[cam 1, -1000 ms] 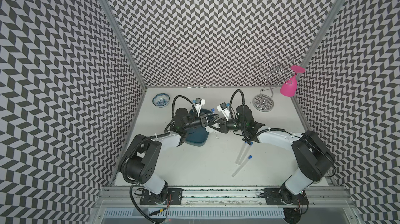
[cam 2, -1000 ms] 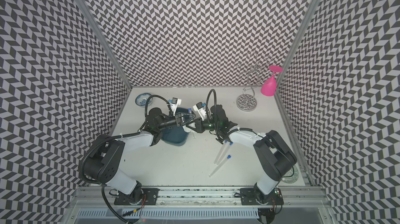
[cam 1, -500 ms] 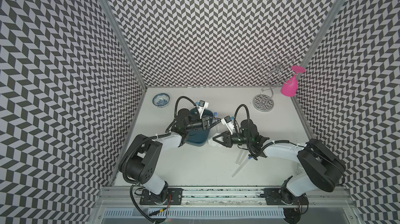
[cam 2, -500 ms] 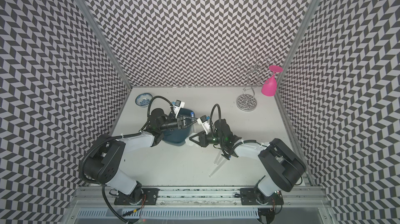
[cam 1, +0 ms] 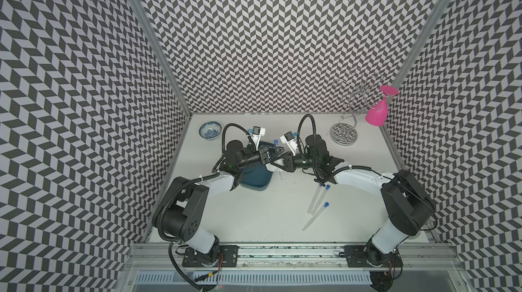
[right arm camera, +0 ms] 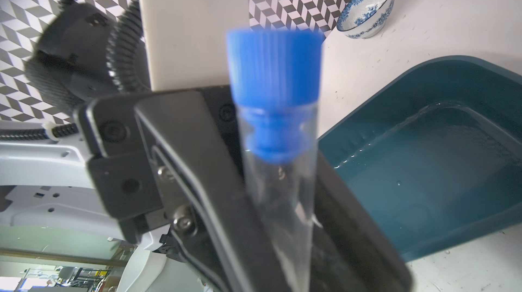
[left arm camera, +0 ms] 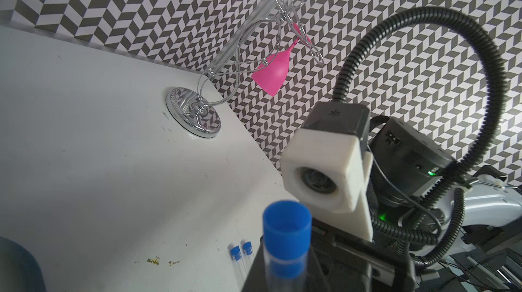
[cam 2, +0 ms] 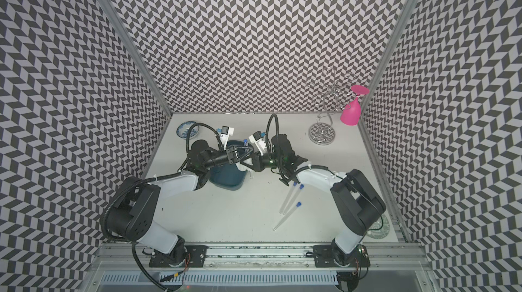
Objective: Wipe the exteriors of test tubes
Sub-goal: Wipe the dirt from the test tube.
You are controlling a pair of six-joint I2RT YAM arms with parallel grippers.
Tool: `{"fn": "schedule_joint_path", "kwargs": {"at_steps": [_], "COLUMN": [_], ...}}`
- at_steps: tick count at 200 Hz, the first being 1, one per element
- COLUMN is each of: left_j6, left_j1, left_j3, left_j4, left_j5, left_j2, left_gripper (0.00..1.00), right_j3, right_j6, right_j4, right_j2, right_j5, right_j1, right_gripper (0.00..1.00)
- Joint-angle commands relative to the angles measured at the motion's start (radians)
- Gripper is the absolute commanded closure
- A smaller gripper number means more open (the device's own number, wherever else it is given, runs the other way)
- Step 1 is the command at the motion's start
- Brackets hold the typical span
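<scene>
1. The white tabletop (cam 1: 268,220) fills the booth floor, and our landmark, the teal tub (cam 1: 257,181), sits on it left of centre.
2. The left arm (cam 1: 217,183) reaches in over the tub's near-left corner. The right arm (cam 1: 358,180) sweeps in from well to the tub's right.
3. The tub holds a shallow pool of water, plain in the right wrist view.
4. A wire rack (cam 1: 344,136) stands well to the tub's right, toward the back wall. A pink glass (cam 1: 377,112) hangs upside down on the rack's side away from the tub.
5. The left gripper (cam 1: 275,152) hovers over the tub's right rim, fingers clamped tight on the held test tube (right arm camera: 278,163), below its blue cap (left arm camera: 286,231).
6. The right gripper (cam 1: 273,165) meets it nose to nose, just off the tub's right rim. Its fingers are drawn narrow, pinching a white wipe (cam 1: 269,167) at the tube's lower part; whether the wipe wraps the glass, I cannot tell.
7. A blue-and-white bowl (cam 1: 210,130) sits behind the tub, off its back-left corner, apart from it.
8. The held test tube stands tilted, nearly upright, cap up, its round end poking out just past the tub's right rim.
9. Three test tubes (cam 1: 319,201) lie flat on the tabletop, well right of the tub and nearer the front rail. Two lie side by side with the third just beside them, all caps pointing away from the rail.
</scene>
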Motion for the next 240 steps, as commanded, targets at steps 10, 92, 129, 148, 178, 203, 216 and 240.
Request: {"fn": "schedule_joint_path", "kwargs": {"at_steps": [10, 92, 129, 148, 178, 203, 216, 240], "left_j6": [0.032, 0.079, 0.09, 0.133, 0.312, 0.422, 0.508, 0.606], "left_j1": [-0.002, 0.06, 0.089, 0.112, 0.154, 0.188, 0.198, 0.202], "left_j3": [-0.006, 0.043, 0.062, 0.082, 0.169, 0.24, 0.277, 0.346], "left_j4": [-0.006, -0.072, -0.094, -0.145, -0.383, -0.56, -0.653, -0.782], "left_j5": [0.029, 0.046, 0.04, 0.036, 0.043, 0.031, -0.016, -0.085], "left_j2": [-0.005, 0.007, 0.011, 0.01, 0.016, 0.038, 0.053, 0.097], "left_gripper": [0.84, 0.84, 0.84, 0.84, 0.84, 0.82, 0.82, 0.82], "right_j3": [-0.008, -0.34, -0.409, -0.442, -0.474, -0.492, -0.5, -0.519], "right_j6": [0.024, 0.103, 0.142, 0.158, 0.148, 0.136, 0.133, 0.132], "right_j4": [0.104, 0.202, 0.254, 0.27, 0.233, 0.213, 0.21, 0.215], "right_j2": [-0.003, -0.118, -0.119, -0.142, -0.195, -0.234, -0.247, -0.264], "right_j5": [-0.012, 0.029, 0.049, 0.065, 0.095, 0.116, 0.123, 0.133], "right_j1": [-0.007, 0.053, 0.08, 0.081, 0.081, 0.08, 0.08, 0.078], "right_gripper": [0.83, 0.83, 0.83, 0.83, 0.83, 0.83, 0.83, 0.83]}}
